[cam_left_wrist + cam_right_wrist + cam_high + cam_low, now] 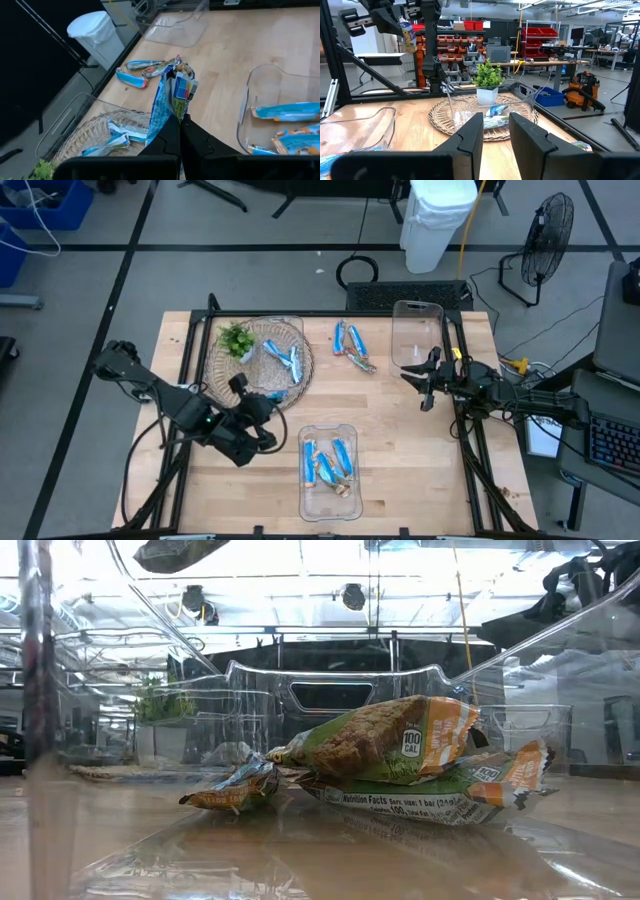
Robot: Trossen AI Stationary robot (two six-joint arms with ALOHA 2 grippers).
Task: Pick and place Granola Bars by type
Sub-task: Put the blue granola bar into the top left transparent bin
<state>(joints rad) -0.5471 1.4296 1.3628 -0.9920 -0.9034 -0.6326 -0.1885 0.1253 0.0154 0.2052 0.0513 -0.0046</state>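
Near surface centre, at 6 o'clock: clear tray (347, 502) holding blue Granola Bars (328, 459). At 10 o'clock: wicker basket (222, 368) with bars and plant (235, 338). At 1 o'clock: clear bin (417, 332). Left hand (176, 131) pinching blue bar (169, 100) aloft; right hand (496, 131) parted, holding nothing.

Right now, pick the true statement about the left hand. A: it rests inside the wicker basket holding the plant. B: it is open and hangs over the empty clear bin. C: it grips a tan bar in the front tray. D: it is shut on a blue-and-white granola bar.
D: in the left wrist view the left hand pinches a blue-and-white granola bar between closed fingers, held above the wooden table.
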